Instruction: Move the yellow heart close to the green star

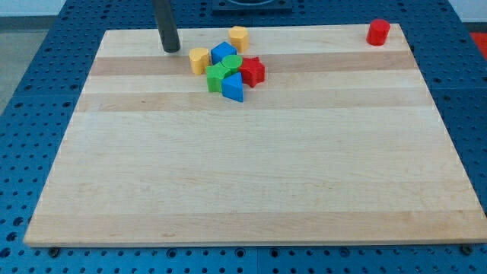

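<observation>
Your job looks nearly done: the yellow heart (199, 59) sits just at ten o'clock of the green star (218, 77), while my tip (170, 49), bare and holding nothing, stands apart at the heart's ten o'clock.

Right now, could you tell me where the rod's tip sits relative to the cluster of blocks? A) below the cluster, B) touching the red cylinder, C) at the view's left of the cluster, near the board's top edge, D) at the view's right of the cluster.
C: my tip stands at the view's left of the yellow block that forms the cluster's left edge, apart from it.
</observation>
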You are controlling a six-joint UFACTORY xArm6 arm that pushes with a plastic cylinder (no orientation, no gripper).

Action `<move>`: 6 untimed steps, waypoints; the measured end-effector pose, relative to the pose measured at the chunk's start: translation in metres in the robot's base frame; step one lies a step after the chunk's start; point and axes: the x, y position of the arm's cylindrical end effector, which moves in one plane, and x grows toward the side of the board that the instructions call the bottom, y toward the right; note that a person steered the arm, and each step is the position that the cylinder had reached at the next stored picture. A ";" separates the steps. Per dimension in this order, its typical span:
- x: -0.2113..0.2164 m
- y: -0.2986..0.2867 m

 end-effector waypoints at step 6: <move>0.049 0.033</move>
